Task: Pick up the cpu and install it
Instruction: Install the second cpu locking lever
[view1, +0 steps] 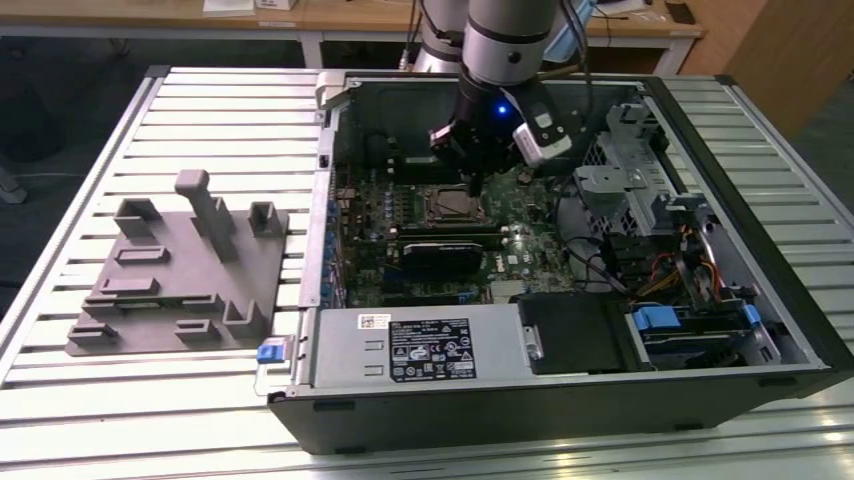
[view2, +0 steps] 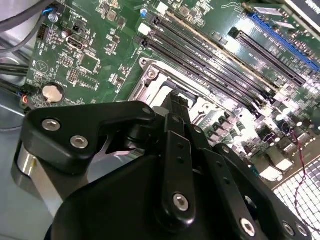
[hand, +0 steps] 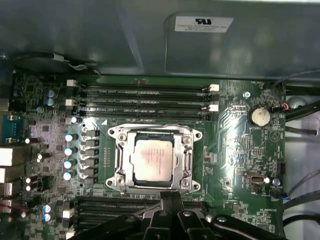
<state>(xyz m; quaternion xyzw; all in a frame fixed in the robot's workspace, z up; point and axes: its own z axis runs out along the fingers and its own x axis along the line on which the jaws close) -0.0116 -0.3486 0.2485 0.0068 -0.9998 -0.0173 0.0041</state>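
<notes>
an open computer case (view1: 747, 330) lies on its side on a slatted metal table (view1: 80, 140), taking up the middle and the exterior view's right. to the exterior view's left of the case, a grey plastic tray (view1: 174, 275) with upright pegs rests on the slats, well apart from the arm. inside the case the green motherboard (hand: 240, 145) fills the floor, with memory slots on the near side of the socket and more on its far side in the first wrist view. the arm reaches down from the far side into the case, and the gripper (view1: 475, 180) hangs just above the socket frame (hand: 187, 160). its fingers (hand: 167, 200) are drawn tight together, with nothing between them. the cpu (hand: 152, 160) already lies flat inside the socket frame, silvery top up, just beside the fingertips and apart from them.
</notes>
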